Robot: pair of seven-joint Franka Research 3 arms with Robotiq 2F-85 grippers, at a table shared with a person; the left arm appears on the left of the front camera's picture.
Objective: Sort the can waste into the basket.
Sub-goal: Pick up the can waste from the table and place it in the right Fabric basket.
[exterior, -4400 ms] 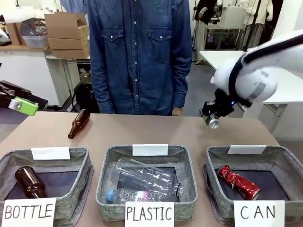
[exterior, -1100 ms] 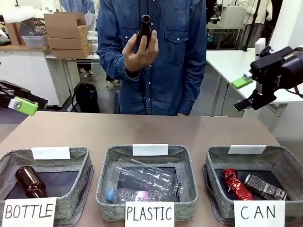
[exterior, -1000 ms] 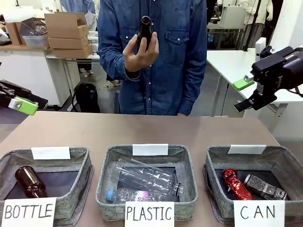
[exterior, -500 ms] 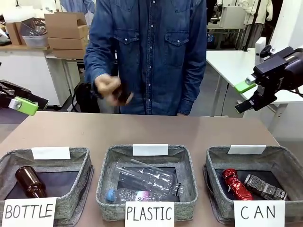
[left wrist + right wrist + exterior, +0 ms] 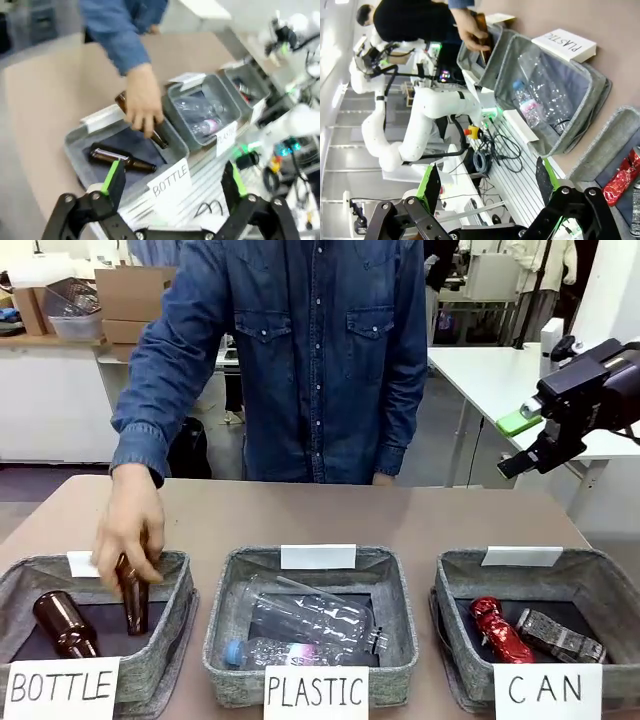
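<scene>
grey fabric baskets: three in a row | can basket [image 5: 455,575]: two cans, red can [image 5: 497,630] beside dark can [image 5: 560,635] | bottle basket [image 5: 170,580]: two brown bottles, person's hand [image 5: 128,530] on one | right gripper [image 5: 525,445]: raised beside the table, jaws wide, empty | left gripper [image 5: 172,187]: jaws wide, empty

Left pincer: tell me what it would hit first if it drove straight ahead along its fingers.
Probably the BOTTLE basket, near its sign. The left pincer is open and points down at that basket, where a hand is lowering a brown bottle. Depth is unclear.
</scene>
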